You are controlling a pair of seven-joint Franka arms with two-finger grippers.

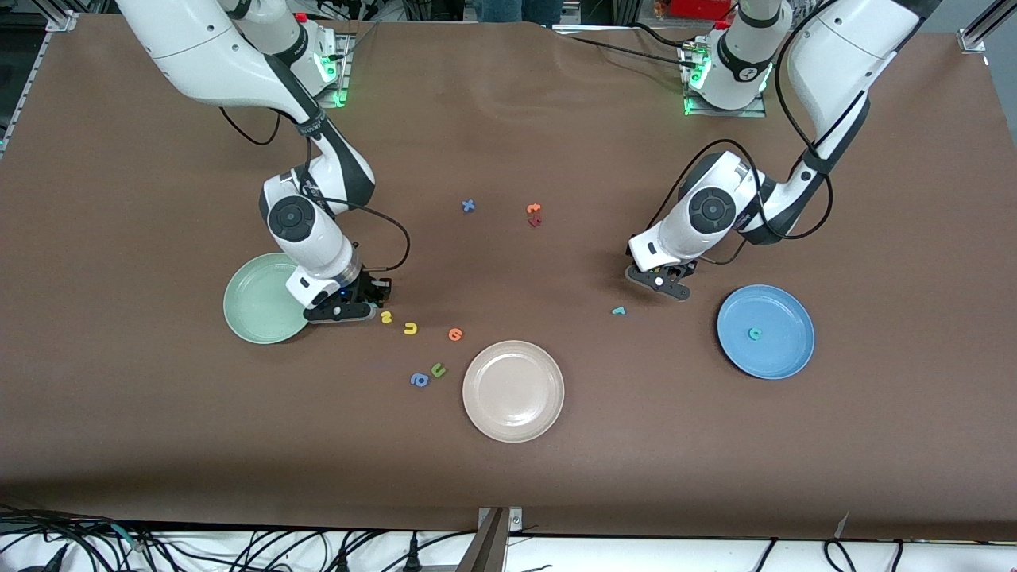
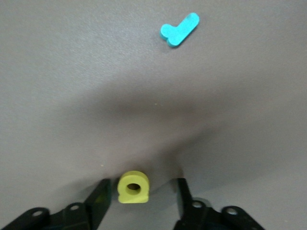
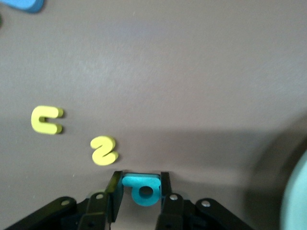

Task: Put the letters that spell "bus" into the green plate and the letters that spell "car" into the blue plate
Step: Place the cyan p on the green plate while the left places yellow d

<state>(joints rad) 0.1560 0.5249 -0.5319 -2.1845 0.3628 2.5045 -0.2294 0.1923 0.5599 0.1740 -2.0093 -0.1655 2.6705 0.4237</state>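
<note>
Right tool (image 3: 139, 189) low at the surface (image 1: 508, 477) just beside the green plate (image 1: 254, 306), fingers clamped on the teal b (image 3: 140, 188); yellow s (image 3: 103, 150) and yellow u (image 3: 46, 120) lying close by, ready for the same plate. Left tool (image 2: 139, 196) down beside the yellow a (image 2: 133, 187), fingers straddling but apart from it. Teal r (image 2: 178, 29) near; teal c (image 1: 755, 333) already in the blue plate (image 1: 786, 357). Bare surface around both plates, beige plate (image 1: 513, 390) unused

Brown table (image 1: 556, 492); plates, toy letters
</note>
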